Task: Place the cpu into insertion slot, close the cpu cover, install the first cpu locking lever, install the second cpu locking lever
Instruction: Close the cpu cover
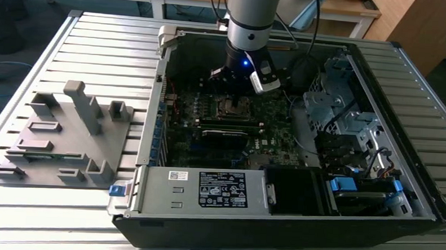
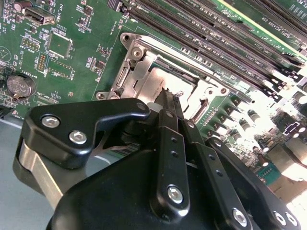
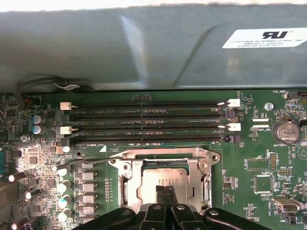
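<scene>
Right now, in both wrist views, the gripper [image 3: 165,190] is pointing down with its jaws pressed together and nothing visible between them. Its tips are hanging over the cpu [image 3: 165,178]. The cpu is lying flat in the insertion slot [image 1: 233,107], and the cpu cover [image 3: 130,184] is lying around it, framing its grey face. If the closed tips are bearing on the chip rather than the frame, they are risking a scratched face or a chip nudged askew on its contacts. A thin locking lever [image 3: 93,163] is sticking out beside the cover, seemingly unlatched. A sideways slip could be sending the tips into the capacitors [image 3: 61,187] or, nearer in, the memory slots [image 3: 144,120].
</scene>
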